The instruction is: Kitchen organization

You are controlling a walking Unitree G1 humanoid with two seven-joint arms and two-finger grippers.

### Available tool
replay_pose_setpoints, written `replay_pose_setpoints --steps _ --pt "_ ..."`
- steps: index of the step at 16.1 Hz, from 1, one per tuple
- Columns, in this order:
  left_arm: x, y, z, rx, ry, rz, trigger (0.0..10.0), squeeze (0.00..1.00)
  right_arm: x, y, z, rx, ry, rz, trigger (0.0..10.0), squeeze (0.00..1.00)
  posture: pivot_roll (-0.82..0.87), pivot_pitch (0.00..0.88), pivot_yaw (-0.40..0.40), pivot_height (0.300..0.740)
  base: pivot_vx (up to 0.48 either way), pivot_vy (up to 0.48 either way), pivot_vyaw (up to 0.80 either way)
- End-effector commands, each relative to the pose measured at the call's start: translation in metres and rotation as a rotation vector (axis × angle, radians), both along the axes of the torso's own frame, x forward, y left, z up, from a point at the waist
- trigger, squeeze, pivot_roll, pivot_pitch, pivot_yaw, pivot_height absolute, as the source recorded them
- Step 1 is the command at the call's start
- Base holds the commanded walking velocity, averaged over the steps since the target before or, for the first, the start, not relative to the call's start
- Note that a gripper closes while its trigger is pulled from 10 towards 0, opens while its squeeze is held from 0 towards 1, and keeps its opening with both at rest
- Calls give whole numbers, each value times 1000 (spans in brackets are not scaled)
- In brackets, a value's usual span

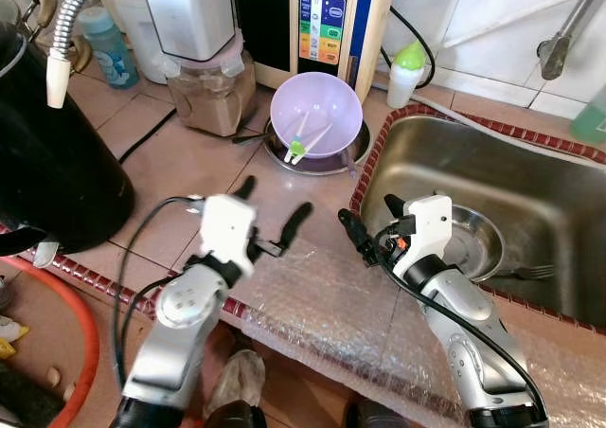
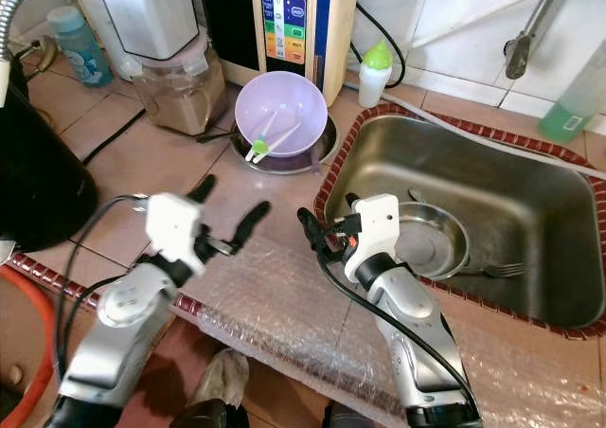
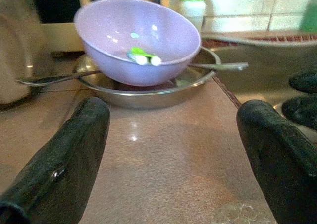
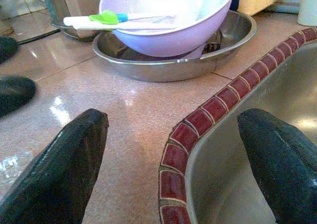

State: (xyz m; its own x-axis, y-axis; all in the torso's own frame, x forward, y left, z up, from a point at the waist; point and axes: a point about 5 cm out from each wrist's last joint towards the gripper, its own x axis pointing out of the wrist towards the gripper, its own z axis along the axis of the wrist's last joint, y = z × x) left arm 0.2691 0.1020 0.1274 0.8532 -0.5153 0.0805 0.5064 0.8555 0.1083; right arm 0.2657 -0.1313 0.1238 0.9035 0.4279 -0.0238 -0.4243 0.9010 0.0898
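Observation:
A lilac bowl leans tilted in a shallow steel dish on the tiled counter, with a white and green utensil lying inside it. My left gripper hovers open over the counter just in front of the dish, nothing between its fingers. My right gripper is open too, straddling the red-tiled rim of the sink, one fingertip over the counter and the other over the basin. A steel plate and a fork lie in the sink.
A big black pot stands at the left. Behind the bowl are a clear container with a silver box on top, a microwave oven, a green-capped bottle and a blue bottle. Bubble wrap covers the counter's front edge.

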Motion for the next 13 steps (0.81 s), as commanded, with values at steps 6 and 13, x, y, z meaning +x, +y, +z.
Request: replay_pose_setpoints --steps 6,13 --pt "33 -1 3 139 -85 -15 10000 0 -9 -4 2 8 9 -5 10000 0 -161 108 28 740 0 0 0" --pt "65 -11 10 164 -127 -23 10000 0 -17 -4 8 4 17 46 10000 0 -199 118 27 740 0 0 0"
